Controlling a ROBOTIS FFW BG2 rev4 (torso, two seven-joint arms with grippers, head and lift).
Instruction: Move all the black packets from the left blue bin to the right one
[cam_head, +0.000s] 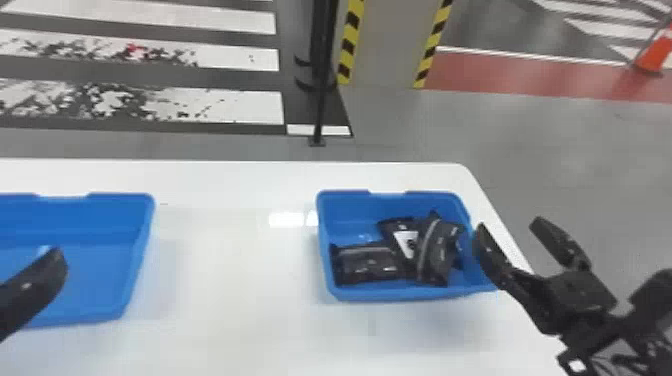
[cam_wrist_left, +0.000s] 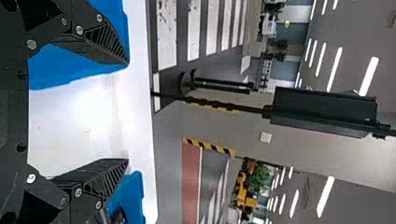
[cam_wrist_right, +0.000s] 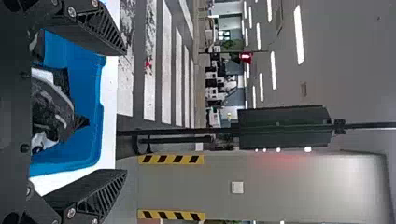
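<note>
1. You are facing the white desk (cam_head: 235, 270), which is carrying both blue bins, well apart from each other.
2. On your left, the left blue bin (cam_head: 117, 212) is sitting on the desk, partly going out of the head view, and is showing you its blue floor.
3. On your right, the right blue bin (cam_head: 345, 217) is standing upright near the desk's right edge.
4. Your right gripper (cam_head: 511, 227) is hanging beside the right side of this bin; its fingers (cam_wrist_right: 95, 35) are spreading wide, pinching nothing.
5. Your left gripper (cam_head: 32, 287) is appearing in front of the left blue bin in the head view; its fingers (cam_wrist_left: 105, 42) are also spreading wide, and nothing is sitting between them.
6. The black packets (cam_head: 440, 252) are lying inside the right blue bin, some overlapping; one is showing a white patch.
</note>
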